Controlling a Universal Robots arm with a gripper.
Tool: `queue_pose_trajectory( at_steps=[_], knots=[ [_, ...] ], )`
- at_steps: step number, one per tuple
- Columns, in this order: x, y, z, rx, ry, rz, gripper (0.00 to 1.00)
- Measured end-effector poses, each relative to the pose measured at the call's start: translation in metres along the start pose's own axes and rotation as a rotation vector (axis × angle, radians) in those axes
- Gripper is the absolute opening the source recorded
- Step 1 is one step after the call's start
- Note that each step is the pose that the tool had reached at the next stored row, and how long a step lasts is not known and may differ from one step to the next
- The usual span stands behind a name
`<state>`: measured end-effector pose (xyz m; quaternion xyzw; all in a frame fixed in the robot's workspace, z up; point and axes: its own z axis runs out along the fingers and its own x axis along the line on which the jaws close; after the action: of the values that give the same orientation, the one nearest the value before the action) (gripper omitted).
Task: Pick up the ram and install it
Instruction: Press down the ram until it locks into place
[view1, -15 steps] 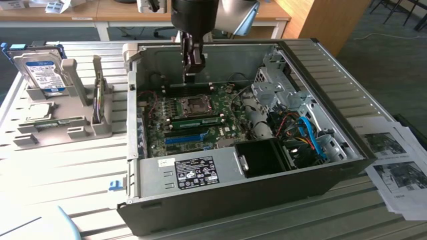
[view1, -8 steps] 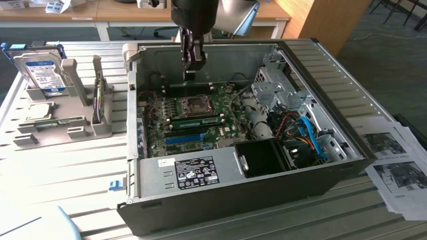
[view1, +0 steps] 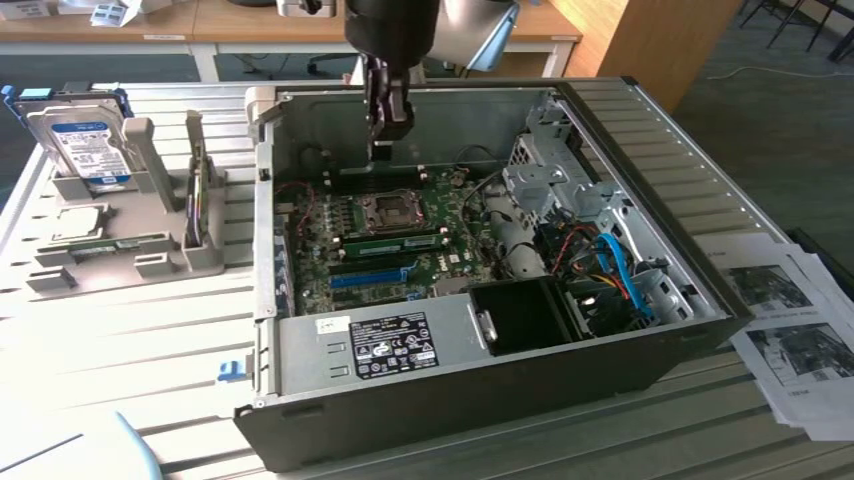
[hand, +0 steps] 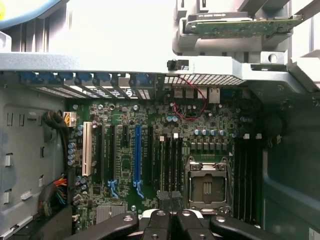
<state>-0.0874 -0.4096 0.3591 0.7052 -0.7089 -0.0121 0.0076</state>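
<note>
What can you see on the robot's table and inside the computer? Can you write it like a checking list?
Surface: pale slatted table, carrying an open computer case.
Job's things: ram, a green strip, lying in the grey holder outside the case; motherboard with black slots and a blue slot.
Clutter: blue-labelled hard drive upright in the holder; printed papers at the exterior view's right.
Grippers: gripper shut, nothing seen in it, hanging over the motherboard inside the case.
Cables: red wire looping over the motherboard; blue cables by the drive bays.
Surroundings: wooden desks behind.
</note>
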Motion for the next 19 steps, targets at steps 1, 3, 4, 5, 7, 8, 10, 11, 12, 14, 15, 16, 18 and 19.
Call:
queue_pose_trajectory(
  at_steps=[1,3,4,5,7,8,10,11,12,14,15,16,18,19],
  knots=[
    [0.000,-0.0015,0.0000,0.0001,-0.0001,0.000,0.09],
    [0.000,-0.0047,-0.0001,0.0000,-0.0001,0.000,0.09],
    [0.000,-0.0061,-0.0001,0.0000,-0.0001,0.000,0.09],
    [0.000,-0.0076,-0.0002,0.0000,-0.0001,0.000,0.09],
    [0.000,-0.0107,-0.0002,0.0000,-0.0002,0.000,0.09],
    [0.000,-0.0124,-0.0003,0.0000,-0.0001,0.000,0.09],
    [0.000,-0.0152,-0.0004,0.0000,-0.0001,0.000,0.09],
    [0.000,-0.0166,-0.0004,0.0000,-0.0001,0.000,0.09],
    [0.000,-0.0179,-0.0004,0.0000,-0.0001,0.000,0.09],
    [0.000,-0.0206,-0.0005,0.0000,0.0000,0.000,0.09],
    [0.000,-0.0218,-0.0005,0.0001,-0.0002,0.000,0.09],
    [0.000,-0.0231,-0.0006,0.0001,-0.0002,0.000,0.09],
    [0.000,-0.0257,-0.0007,0.0000,-0.0002,0.000,0.09],
    [0.000,-0.0271,-0.0007,0.0000,-0.0001,0.000,0.09]
  ],
)
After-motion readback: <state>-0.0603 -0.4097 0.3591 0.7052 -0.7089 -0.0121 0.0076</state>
